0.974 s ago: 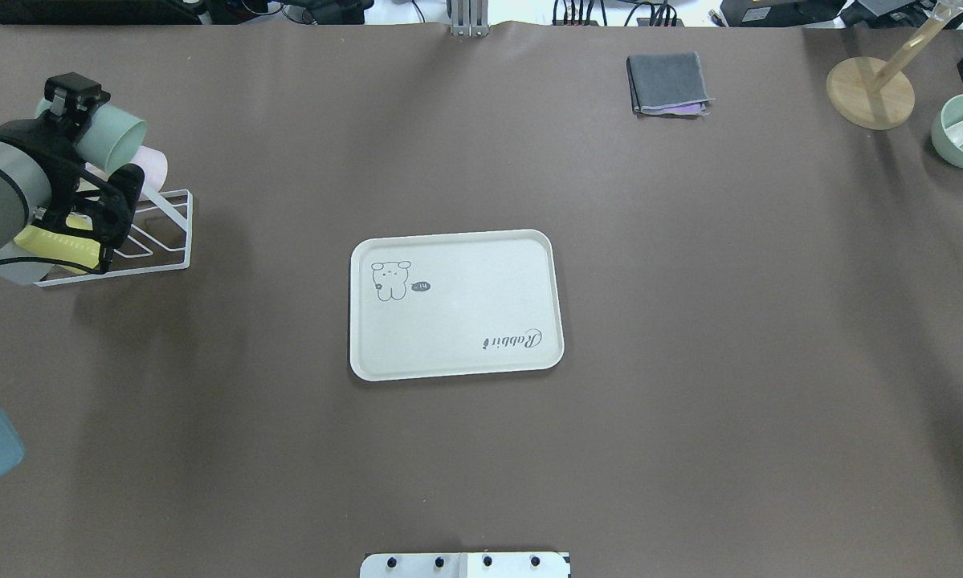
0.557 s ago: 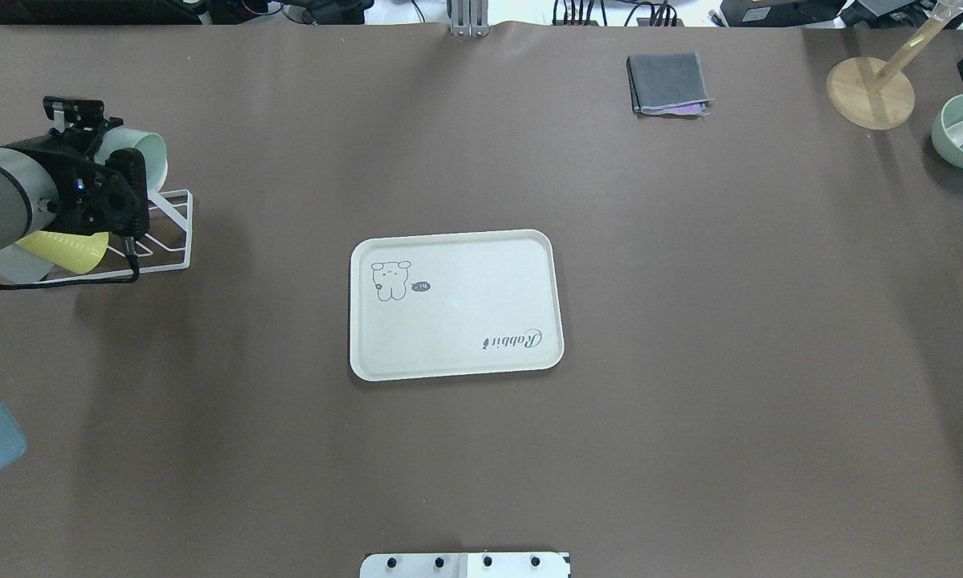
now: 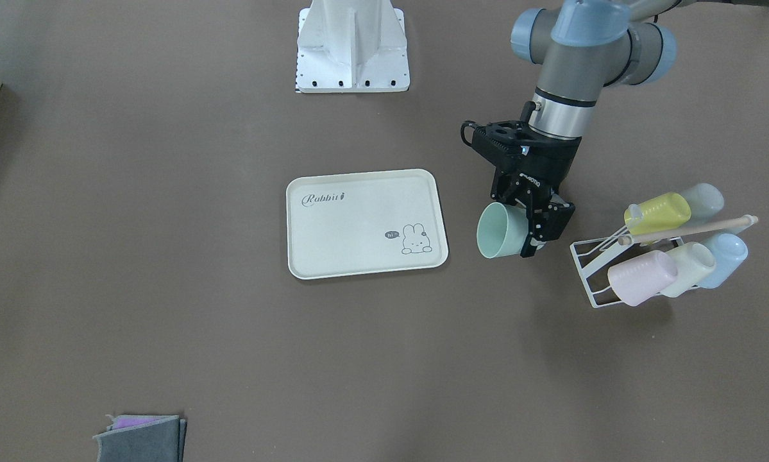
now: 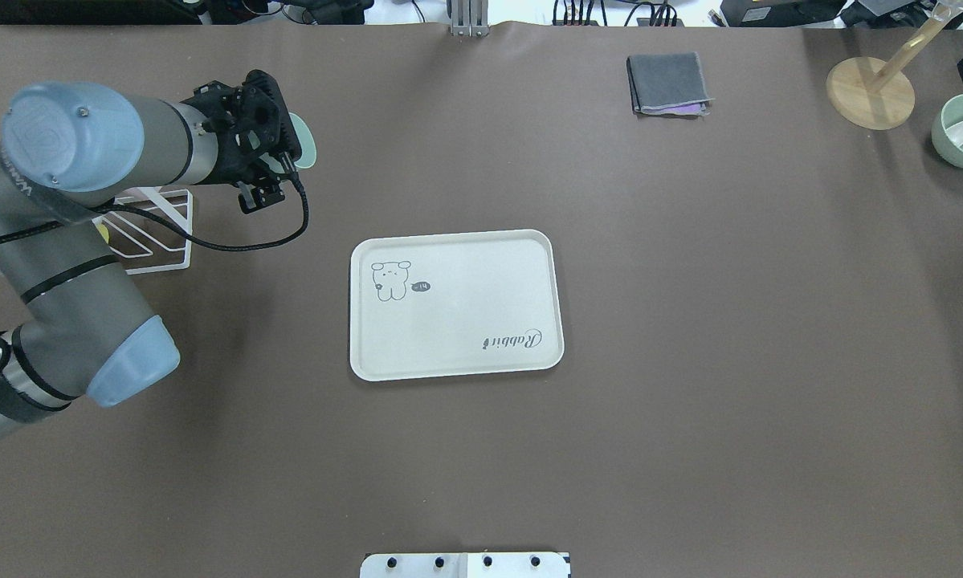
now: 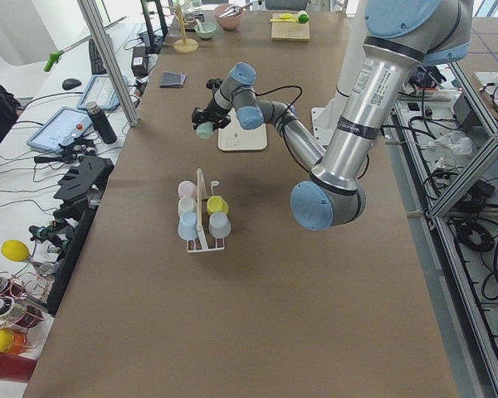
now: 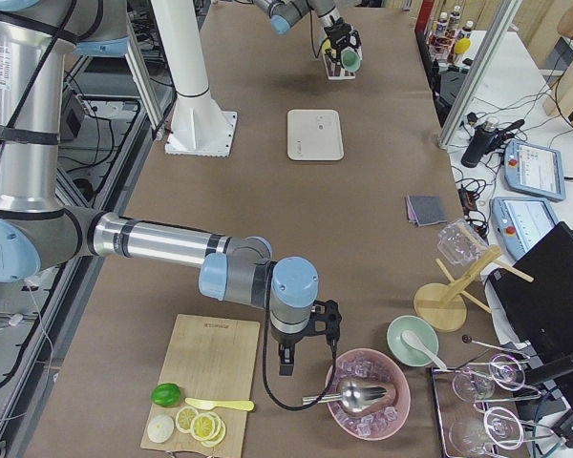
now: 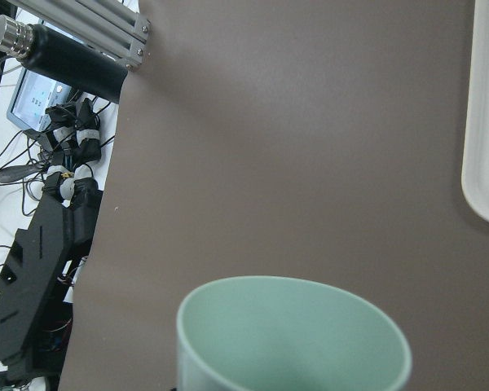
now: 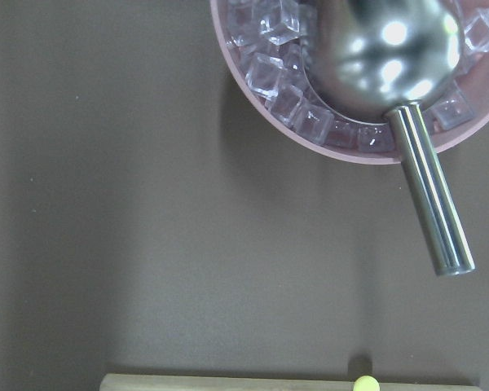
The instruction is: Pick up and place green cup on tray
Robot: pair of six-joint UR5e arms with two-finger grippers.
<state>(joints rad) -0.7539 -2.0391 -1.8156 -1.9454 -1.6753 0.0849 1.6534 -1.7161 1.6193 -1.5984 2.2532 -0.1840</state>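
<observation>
- My left tool (image 3: 533, 226) is clamped on the cup (image 3: 496, 232), held sideways off the counter (image 3: 166, 192); the tray (image 3: 358, 192) sits just ahead.
- I judge it light, stiff, slick; hold mid-wall.

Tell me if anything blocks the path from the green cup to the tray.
Nothing visible does. The left gripper holds the green cup in the air beside the tray, with only bare table showing between them; the cup rack lies on the cup's far side.

The tray (image 3: 358, 215) bears grey script "Rabbit" — and a small "hi" bubble (image 3: 392, 235) beside its bunny (image 3: 414, 240)
</observation>
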